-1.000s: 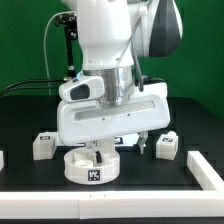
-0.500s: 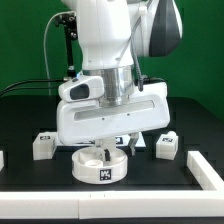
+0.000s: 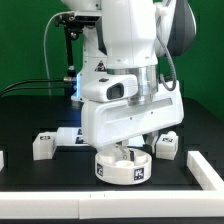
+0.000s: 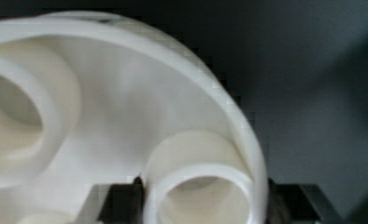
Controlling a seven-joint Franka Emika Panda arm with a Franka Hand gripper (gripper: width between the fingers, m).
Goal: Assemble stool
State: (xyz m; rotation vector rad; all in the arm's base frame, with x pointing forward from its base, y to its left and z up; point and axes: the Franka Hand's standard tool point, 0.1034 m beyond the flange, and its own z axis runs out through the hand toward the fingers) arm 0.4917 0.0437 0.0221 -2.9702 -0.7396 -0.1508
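At table (image 3: 40, 178) front | 1 seat (image 3: 125, 171), gripper (image 3: 128, 156) closed around its socket (image 4: 202, 180) | 2 loose legs (image 3: 42, 146) (image 3: 167, 146) flank it, apart

White round seat (image 3: 115, 166) showing a black-and-white square tag, white loose leg (image 3: 43, 146) bearing a like tag, black worktop (image 3: 40, 172) lying beneath, green backdrop (image 3: 25, 50) standing behind.

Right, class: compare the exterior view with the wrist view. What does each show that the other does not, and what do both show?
Only the exterior view shows the arm and two loose legs, one on the exterior view's left and one on its right. Only the wrist view shows the round sockets close up, with the dark fingers either side of one. Both show the seat, held at the gripper.
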